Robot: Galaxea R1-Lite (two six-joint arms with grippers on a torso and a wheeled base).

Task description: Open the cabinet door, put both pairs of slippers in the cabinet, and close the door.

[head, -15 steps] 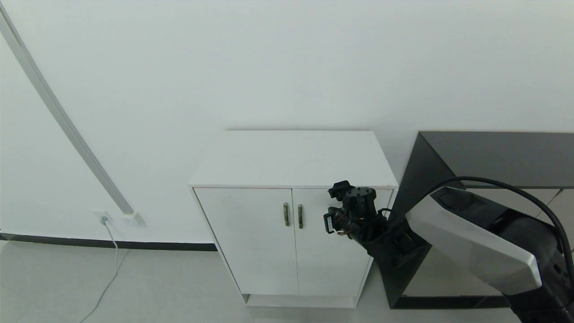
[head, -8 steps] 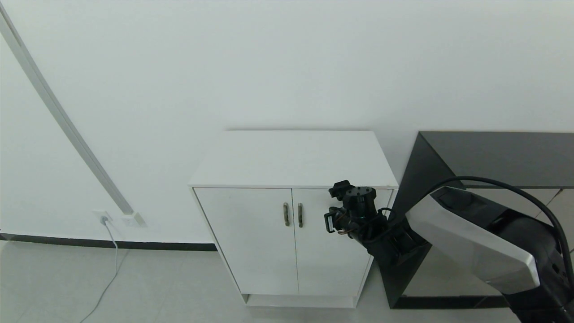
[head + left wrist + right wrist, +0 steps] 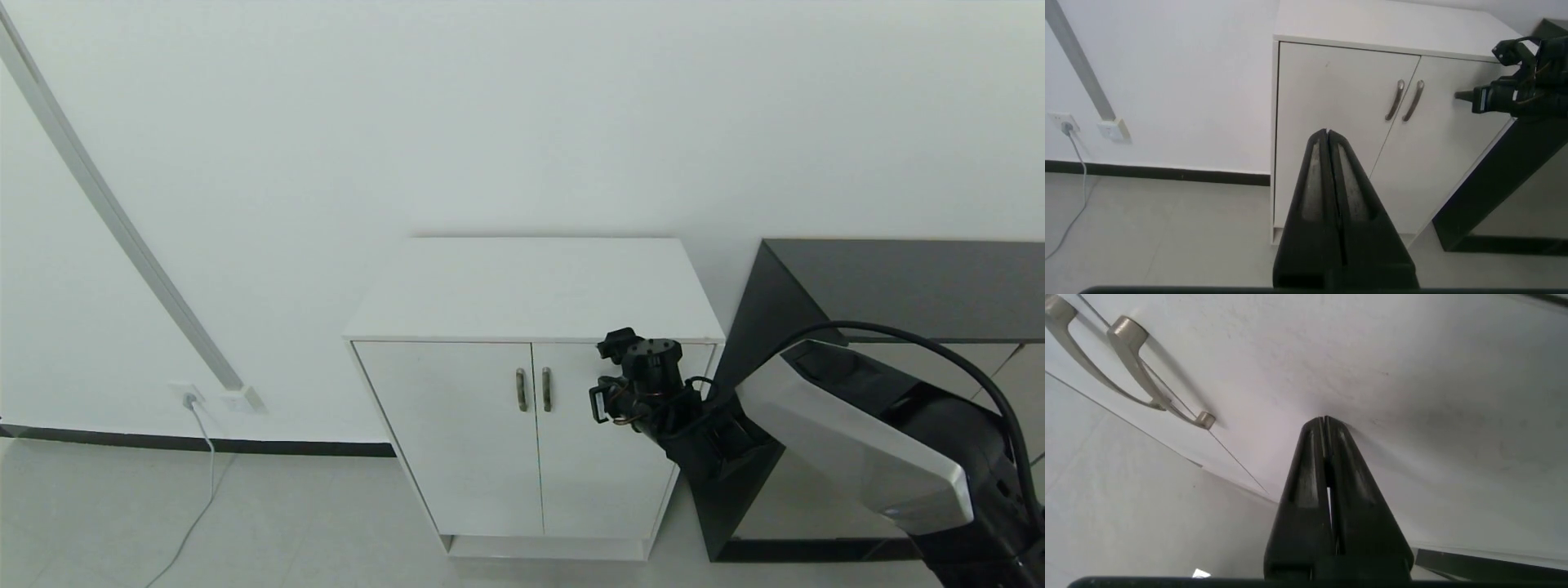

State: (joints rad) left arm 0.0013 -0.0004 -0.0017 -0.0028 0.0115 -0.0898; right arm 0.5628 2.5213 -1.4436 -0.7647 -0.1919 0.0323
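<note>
Against the white wall (image 3: 522,114) stands the white cabinet (image 3: 531,286) on the floor (image 3: 286,523), both doors closed, with a dark cabinet (image 3: 898,278) just beside it on the right. Before the right door (image 3: 588,482) the right claw (image 3: 594,404) hangs with its fingers pressed together, tip close to the panel; whether it touches cannot be told. Farther back, the left claw (image 3: 1327,135), fingers likewise together, points toward the cabinet. Two metal handles (image 3: 522,389) sit side by side where the doors meet, near the right claw. Low on the wall, a wall socket (image 3: 189,398) carries a cable (image 3: 211,457).
</note>
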